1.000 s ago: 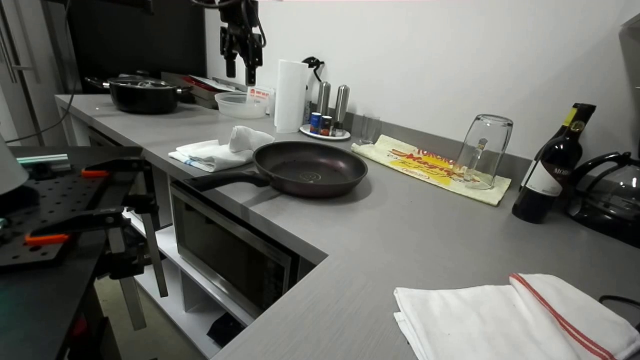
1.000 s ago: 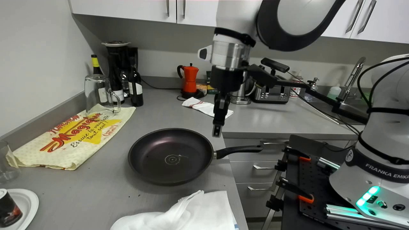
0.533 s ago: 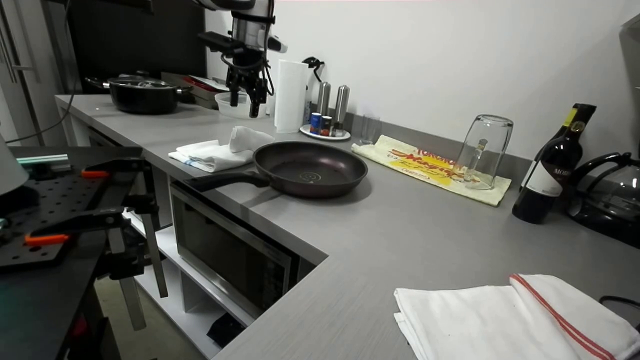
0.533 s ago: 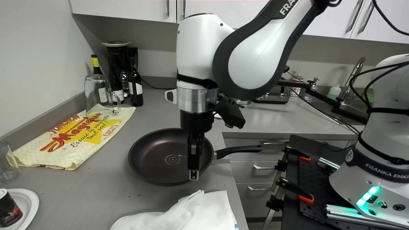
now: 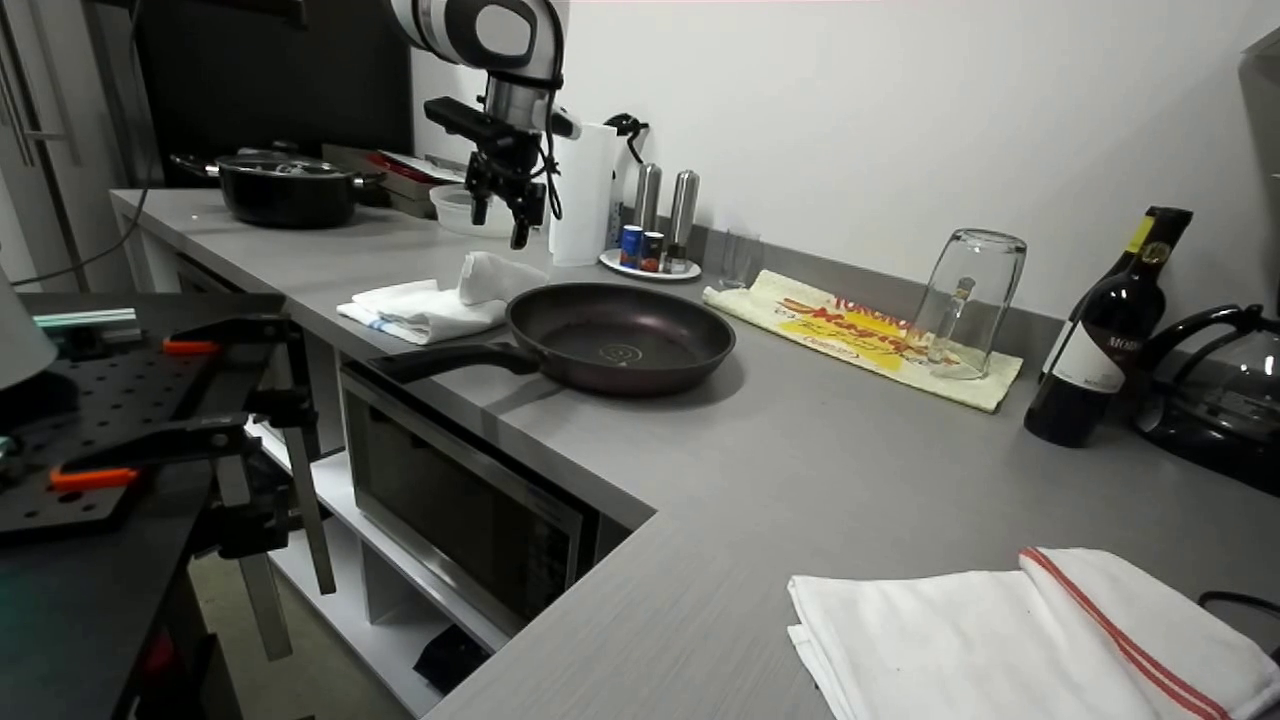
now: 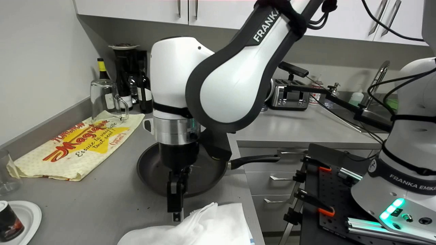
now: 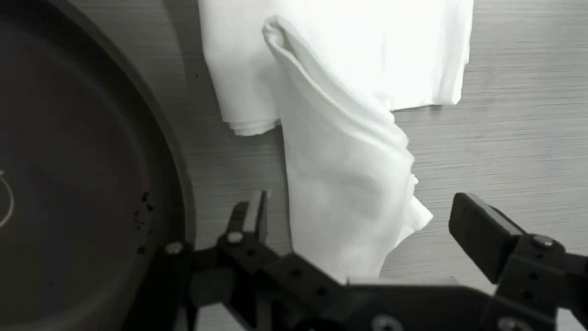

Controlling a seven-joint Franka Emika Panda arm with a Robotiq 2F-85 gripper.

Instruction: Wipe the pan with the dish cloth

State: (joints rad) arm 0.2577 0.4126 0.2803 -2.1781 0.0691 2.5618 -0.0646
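Wrist view gives us the fingers (image 7: 482, 236) spread wide and holding nothing, above the white dish cloth (image 7: 340, 151), which lies bunched on the surface (image 7: 519, 138) just beside the pan (image 7: 78, 151), a strip of surface showing between the two. We see dark specks (image 7: 145, 197) in the pan near its rim. In an exterior view the arm (image 6: 228, 88) gets in our way, covering part of the pan, though we make out its handle (image 6: 255, 160) reaching past the surface's edge. Near the pan, in both exterior views, we find a yellow printed towel (image 5: 840, 325) bearing a glass mug (image 5: 970, 310). Farther from the pan we notice a paper towel roll (image 5: 590, 200) and a lidded pot (image 5: 290, 195) on the dish cloth's side, a wine bottle (image 5: 1100, 330) and a red-striped cloth (image 5: 1010, 640) opposite.
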